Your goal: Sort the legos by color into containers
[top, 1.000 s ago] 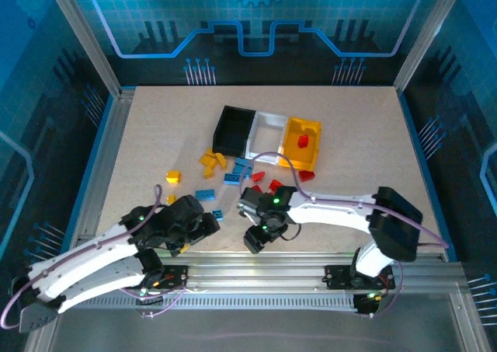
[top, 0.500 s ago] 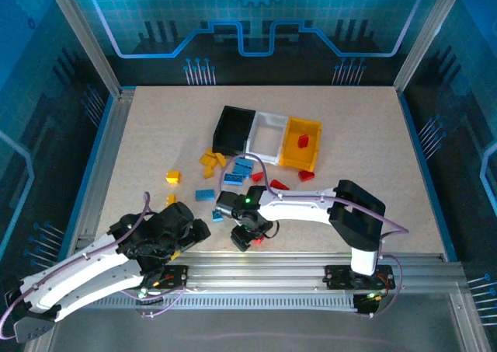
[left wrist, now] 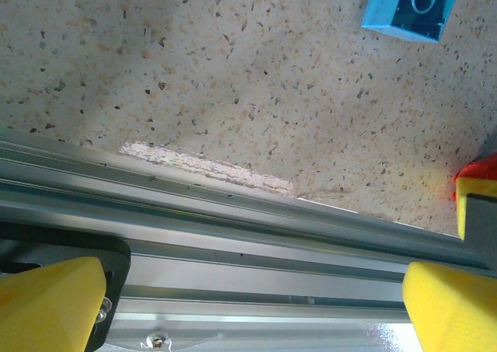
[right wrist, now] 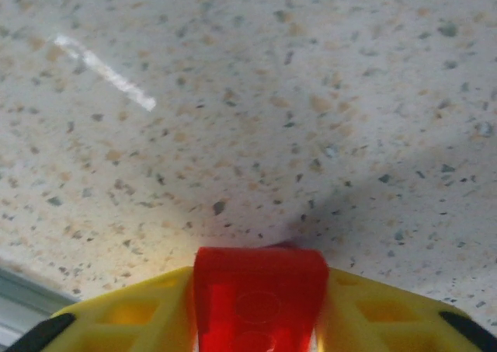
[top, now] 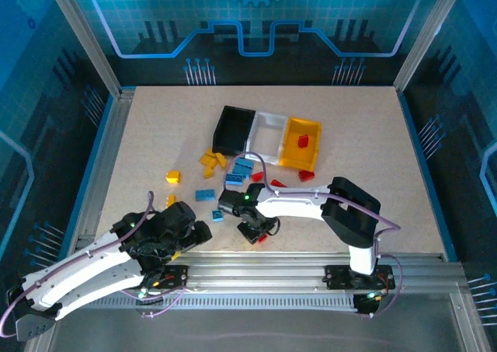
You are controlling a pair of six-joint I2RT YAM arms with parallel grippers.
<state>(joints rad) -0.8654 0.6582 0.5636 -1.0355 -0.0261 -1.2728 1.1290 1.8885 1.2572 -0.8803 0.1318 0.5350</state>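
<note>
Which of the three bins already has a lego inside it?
The yellow bin, at the row's right end: one red brick lies inside. The black bin and white bin show none.

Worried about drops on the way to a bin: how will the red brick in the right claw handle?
Probably stiff: the red brick shows square edges between the yellow fingers of the right claw. Likely light, being tiny beside the yellow bin. Its glossy faces might slip if the grip loosens.
</note>
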